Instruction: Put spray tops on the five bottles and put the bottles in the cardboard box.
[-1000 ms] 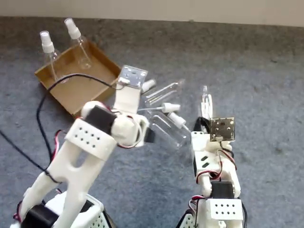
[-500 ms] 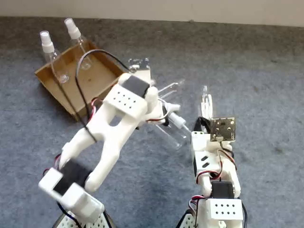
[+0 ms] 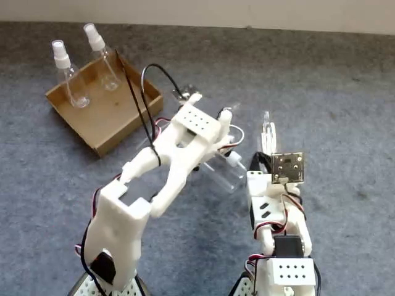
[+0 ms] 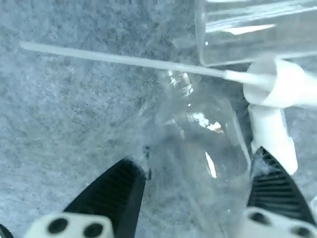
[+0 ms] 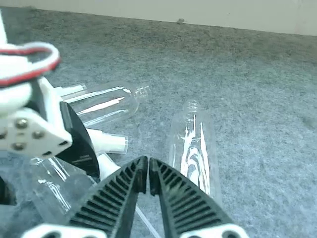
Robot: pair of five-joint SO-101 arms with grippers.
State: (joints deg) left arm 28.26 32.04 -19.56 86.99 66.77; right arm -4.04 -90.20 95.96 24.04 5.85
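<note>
2/5 done: two capped clear plastic bottles (image 3: 69,77) stand in the brown cardboard box (image 3: 108,117), far left. Three uncapped bottles (image 5: 193,144) lie centre. Left gripper (image 4: 195,166) wide open, straddling one, gripping nothing. Right gripper (image 5: 148,173) closed, empty.

The left gripper (image 4: 195,166) is hovering over the grey carpet (image 4: 64,114) with its black jaws wide apart, and a clear bottle (image 4: 198,134) is lying between them (neck pointing away). A white spray top (image 4: 290,91) is lying just beside it, its thin tube (image 4: 114,58) crossing past the neck, near a second clear bottle (image 4: 252,29).
</note>
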